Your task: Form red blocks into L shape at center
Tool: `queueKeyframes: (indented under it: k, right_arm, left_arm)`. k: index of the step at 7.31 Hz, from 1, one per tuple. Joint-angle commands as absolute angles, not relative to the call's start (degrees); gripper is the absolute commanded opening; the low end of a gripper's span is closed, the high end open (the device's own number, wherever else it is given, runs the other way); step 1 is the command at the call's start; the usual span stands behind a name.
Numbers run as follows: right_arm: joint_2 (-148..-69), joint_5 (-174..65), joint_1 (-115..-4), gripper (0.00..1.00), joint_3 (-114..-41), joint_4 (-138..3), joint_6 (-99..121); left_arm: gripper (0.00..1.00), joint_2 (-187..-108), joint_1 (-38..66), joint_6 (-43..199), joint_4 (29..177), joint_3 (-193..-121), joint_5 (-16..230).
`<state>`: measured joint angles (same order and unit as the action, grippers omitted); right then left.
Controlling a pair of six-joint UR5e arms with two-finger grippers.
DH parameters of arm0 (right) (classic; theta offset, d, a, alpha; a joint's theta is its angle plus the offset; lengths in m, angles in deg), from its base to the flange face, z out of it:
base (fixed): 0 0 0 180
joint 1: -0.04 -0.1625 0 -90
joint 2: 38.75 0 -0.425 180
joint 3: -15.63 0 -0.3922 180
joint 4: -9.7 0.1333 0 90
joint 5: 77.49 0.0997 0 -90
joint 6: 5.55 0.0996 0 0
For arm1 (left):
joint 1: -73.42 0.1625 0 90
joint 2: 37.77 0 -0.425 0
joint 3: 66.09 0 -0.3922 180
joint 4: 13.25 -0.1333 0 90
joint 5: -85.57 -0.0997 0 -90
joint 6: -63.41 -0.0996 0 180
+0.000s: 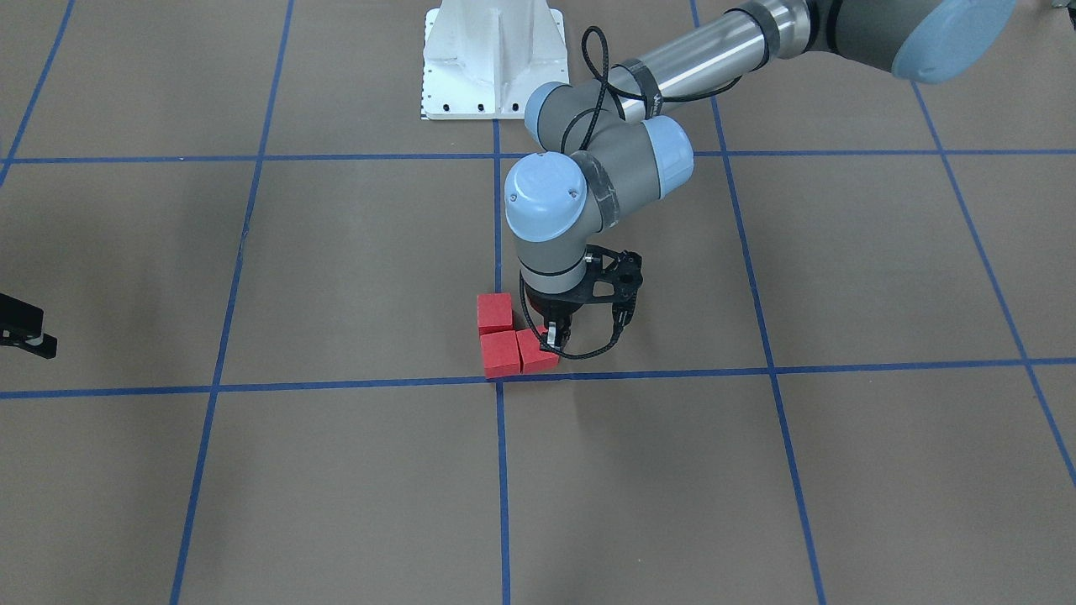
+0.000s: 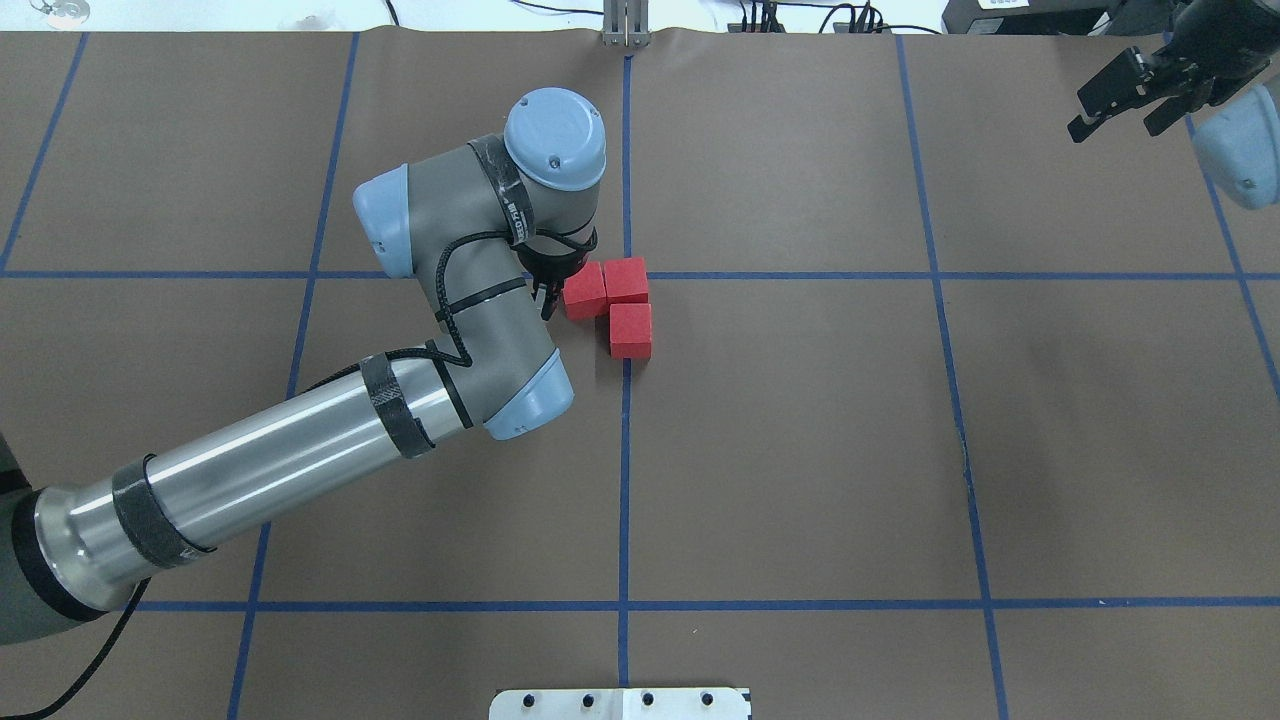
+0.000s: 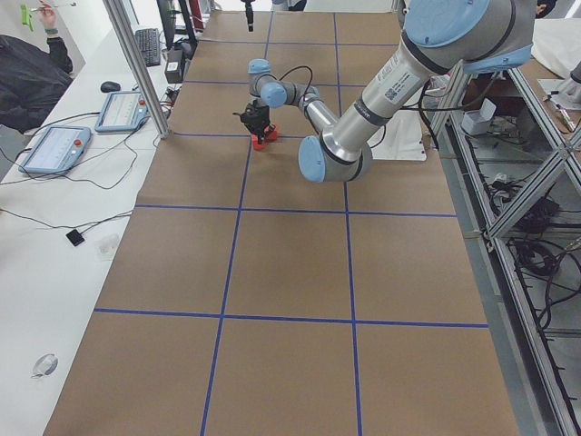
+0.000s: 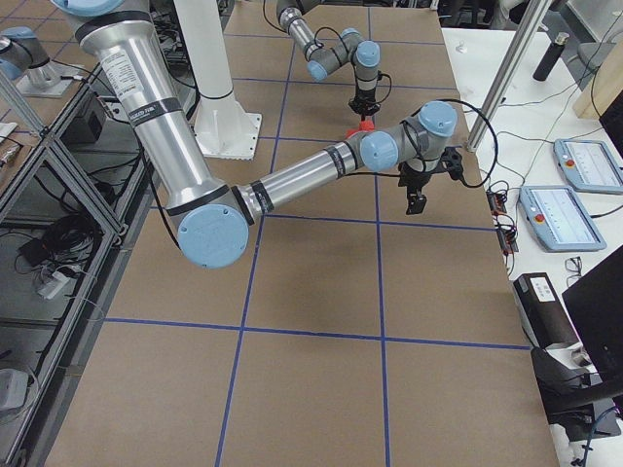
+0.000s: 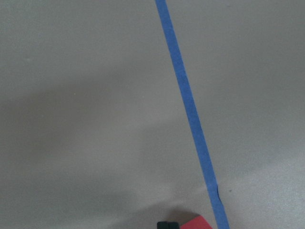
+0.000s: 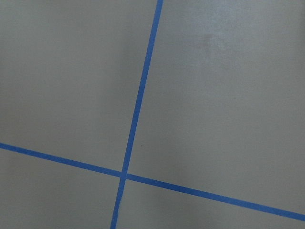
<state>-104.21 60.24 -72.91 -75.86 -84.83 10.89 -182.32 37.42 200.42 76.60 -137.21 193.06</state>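
Though half-hidden overhead, left tool (image 1: 556,340) shows frontally by red blocks (image 1: 502,353) | grip unclear | right tool (image 2: 1110,125) released

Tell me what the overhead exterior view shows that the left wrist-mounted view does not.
Only overhead: all three red blocks forming an L, the left claw beside them, the right claw far away. Only wrist: a black fingertip beside one block's corner, close up. Both: red block, blue tape line, brown surface.
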Motion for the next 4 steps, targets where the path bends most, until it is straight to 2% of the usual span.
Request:
queueKeyframes:
  k: [1,4]
  right_arm:
    - [-104.1,60.2,-72.9,0.99,-75.8,-84.9,10.9]
    - [-103.6,60.4,-72.8,0.99,-75.6,-85.0,11.0]
  left_arm:
    - [0.00,-182.3,37.5,200.5,77.9,-136.8,193.1]
    - [0.00,-182.3,34.6,199.4,77.3,-137.0,193.0]
